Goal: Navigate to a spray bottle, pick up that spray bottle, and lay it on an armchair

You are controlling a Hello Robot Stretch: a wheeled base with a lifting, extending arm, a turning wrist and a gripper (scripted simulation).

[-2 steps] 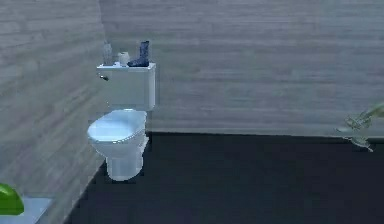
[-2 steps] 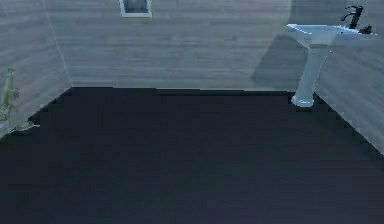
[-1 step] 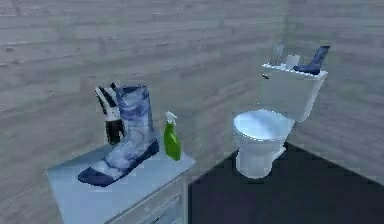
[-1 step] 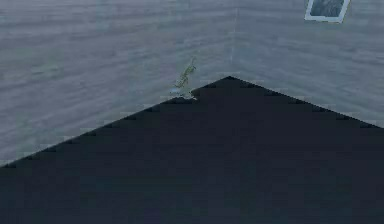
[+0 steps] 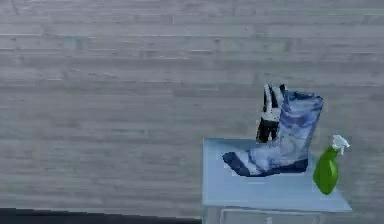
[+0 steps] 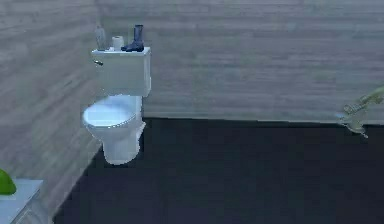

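Nearest is the pale surface (image 5: 224, 178), low at the forward view's right, before a plank wall (image 5: 100, 90). On it the green spray bottle (image 5: 329, 166) stands upright near its right front edge, just beside a blue boot (image 5: 283, 138). Off the surface's side, dark floor (image 6: 230, 175) lies open up to a white toilet (image 6: 118, 112). How the tool stands cannot be told.

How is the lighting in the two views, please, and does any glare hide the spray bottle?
Forward view: soft, even light; the green spray bottle on the table reads clearly, no glare. Arm side view: the white toilet stands bright against a dark floor.
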